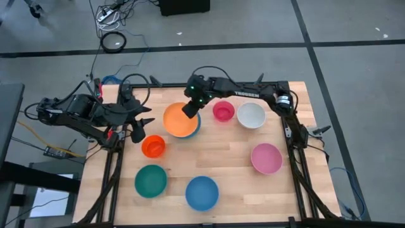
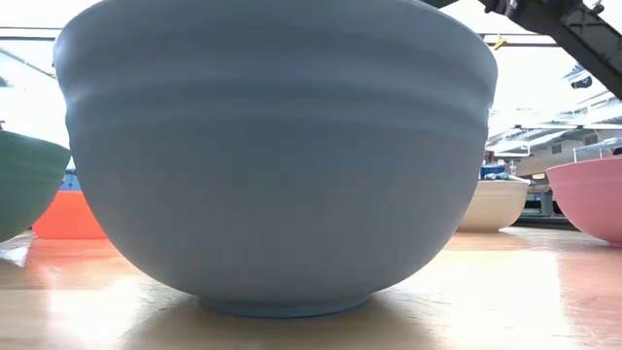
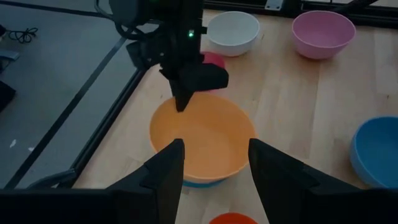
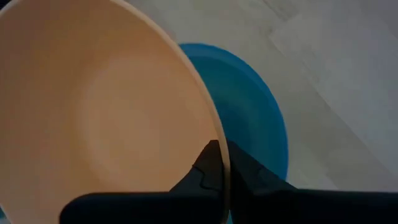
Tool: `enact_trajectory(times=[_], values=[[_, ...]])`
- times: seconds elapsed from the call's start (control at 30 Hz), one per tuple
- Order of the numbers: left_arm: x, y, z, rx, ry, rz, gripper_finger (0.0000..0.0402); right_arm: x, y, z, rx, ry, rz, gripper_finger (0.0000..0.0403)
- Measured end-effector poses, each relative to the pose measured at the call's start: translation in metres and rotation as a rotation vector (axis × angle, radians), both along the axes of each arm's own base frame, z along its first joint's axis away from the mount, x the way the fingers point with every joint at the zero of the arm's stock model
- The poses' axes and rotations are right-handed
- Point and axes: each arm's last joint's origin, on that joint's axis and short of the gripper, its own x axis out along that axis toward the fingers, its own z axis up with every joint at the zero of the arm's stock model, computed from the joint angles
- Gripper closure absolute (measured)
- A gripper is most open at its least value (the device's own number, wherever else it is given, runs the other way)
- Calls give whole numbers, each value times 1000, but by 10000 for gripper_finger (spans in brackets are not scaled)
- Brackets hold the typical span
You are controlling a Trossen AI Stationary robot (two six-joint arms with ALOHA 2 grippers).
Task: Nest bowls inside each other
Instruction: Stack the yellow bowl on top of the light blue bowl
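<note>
Orange bowl (image 1: 180, 120) is held tilted over a blue bowl (image 4: 249, 99) at the bench's (image 1: 228, 183) far middle. Right hand (image 1: 190, 109) pinched tight on orange bowl's rim. Left hand (image 1: 140, 123) part open, empty, just beside it, near small red-orange bowl (image 1: 153, 146). Magenta (image 1: 223, 111), white (image 1: 251, 115), pink (image 1: 266, 158), teal (image 1: 150, 180), 2nd blue (image 1: 202, 192) bowls lie apart.

A grey floor (image 1: 354, 57) crossed by dark lines is surrounding a wooden table (image 1: 221, 190). Cables (image 1: 114, 41) are lying in the frame's upper left.
</note>
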Motion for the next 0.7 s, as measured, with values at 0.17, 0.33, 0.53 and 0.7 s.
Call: enact_trajectory(times=[0.17,0.33,0.53,0.7], values=[[0,0,0,-1,0,0,214,-8,-8,-2,-5,74,-28,403],[0,0,0,-4,-1,1,214,-15,-13,-6,-15,140,-47,403],[0,0,0,-11,-4,7,214,-13,-9,-7,-59,146,-36,400],[0,0,0,-12,-4,8,214,-10,-2,-7,-73,143,-7,365]])
